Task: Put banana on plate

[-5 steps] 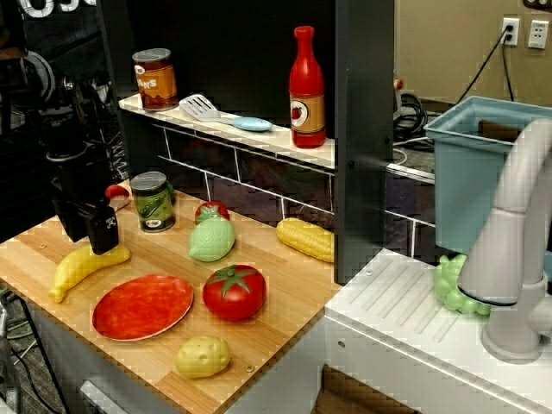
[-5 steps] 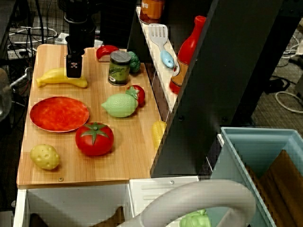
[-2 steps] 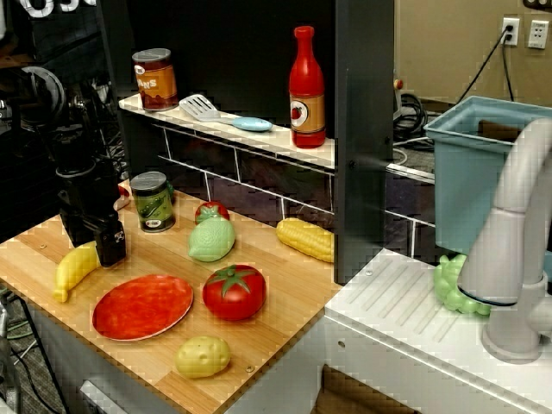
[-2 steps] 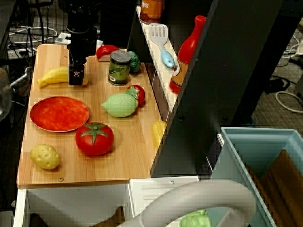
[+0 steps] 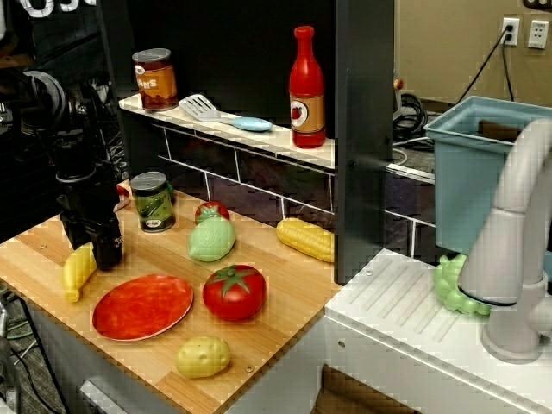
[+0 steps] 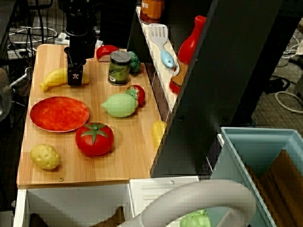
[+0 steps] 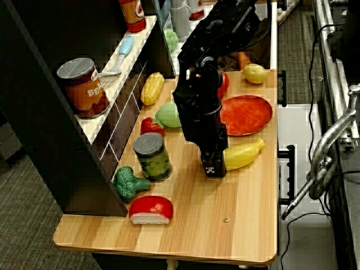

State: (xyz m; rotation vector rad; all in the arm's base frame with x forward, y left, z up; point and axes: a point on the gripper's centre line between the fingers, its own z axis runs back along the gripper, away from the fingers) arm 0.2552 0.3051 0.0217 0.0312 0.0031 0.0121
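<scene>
I am reaching down with my gripper point(image 7: 214, 167) onto one end of the banana point(image 7: 243, 154), which is lying on the wooden counter point(image 6: 137, 156) just beside the red plate point(image 6: 59, 113) but not on it. My fingers are sitting at that end of the banana, yet I cannot tell whether they are closed on it or only touching it. A green can point(image 6: 119, 67) is standing near me, and a tomato point(image 6: 94, 138) is resting beside the plate's other side.
</scene>
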